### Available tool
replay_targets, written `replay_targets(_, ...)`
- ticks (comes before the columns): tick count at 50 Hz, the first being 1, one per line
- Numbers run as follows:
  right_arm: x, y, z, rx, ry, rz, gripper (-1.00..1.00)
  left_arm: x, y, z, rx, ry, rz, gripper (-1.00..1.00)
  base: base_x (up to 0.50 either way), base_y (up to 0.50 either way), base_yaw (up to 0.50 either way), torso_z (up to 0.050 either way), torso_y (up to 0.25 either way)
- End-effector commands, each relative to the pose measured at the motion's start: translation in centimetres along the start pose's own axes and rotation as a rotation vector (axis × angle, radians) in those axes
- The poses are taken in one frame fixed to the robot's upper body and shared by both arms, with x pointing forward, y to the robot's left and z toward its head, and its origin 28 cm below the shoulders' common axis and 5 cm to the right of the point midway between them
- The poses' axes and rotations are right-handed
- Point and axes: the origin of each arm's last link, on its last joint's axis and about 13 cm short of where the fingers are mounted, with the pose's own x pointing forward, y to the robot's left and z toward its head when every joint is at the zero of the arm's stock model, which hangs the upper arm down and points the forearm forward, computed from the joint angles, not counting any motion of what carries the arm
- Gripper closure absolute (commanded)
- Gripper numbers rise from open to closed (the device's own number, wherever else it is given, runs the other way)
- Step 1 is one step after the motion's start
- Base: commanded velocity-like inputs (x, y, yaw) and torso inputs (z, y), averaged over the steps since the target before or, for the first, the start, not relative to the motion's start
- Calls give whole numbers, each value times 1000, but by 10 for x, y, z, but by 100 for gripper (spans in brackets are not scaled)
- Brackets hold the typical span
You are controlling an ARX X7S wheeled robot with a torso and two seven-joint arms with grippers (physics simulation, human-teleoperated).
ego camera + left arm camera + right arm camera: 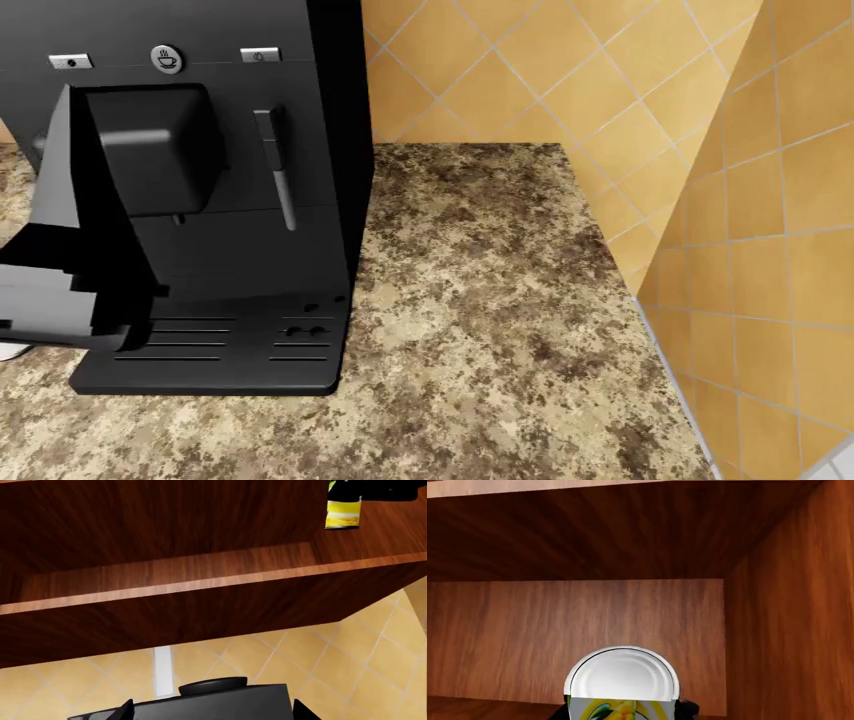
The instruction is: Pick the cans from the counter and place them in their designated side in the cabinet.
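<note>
My right gripper point(622, 715) is shut on the yellow can point(620, 707). The can's white round end point(622, 676) faces into the wooden cabinet point(594, 615), well clear of its right side wall point(787, 605). The left wrist view shows this can point(343, 512) from below, hanging from the black right gripper point(373, 489) over the cabinet's bottom shelf point(200, 575). My left gripper point(213, 714) is open and empty, below the cabinet; only its two fingertips point(125, 711) show. The white-and-brown can is out of view. The counter point(507, 330) bears no can in the head view.
A black coffee machine point(200, 180) stands on the counter's left part; its top point(213, 697) lies ahead of my left gripper. Orange tiled walls point(747, 200) close the counter at the back and right. Part of my left arm point(54, 290) shows in front of the machine.
</note>
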Motion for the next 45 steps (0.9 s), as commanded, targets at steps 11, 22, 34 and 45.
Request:
replay_targets(11, -4, -13, -6, -39, 140, -75, 100, -2, 0, -4, 5, 13, -2, -100, 0, 0, 0, 0, 0)
replay_targets(22, -4, -21, -7, -73, 144, -169, 100, -3, 1, -6, 4, 18, 2, -100, 0, 0, 0, 0, 0)
replay_targets(34, -2, -29, -15, -102, 186, -231, 100, -4, 0, -9, 6, 25, 1, -100, 1, -3, -5, 0, 0)
replay_targets(45, -1, -29, -17, -114, 193, -220, -100, -4, 1, -10, 4, 27, 2, -100, 6, -6, -7, 0, -11)
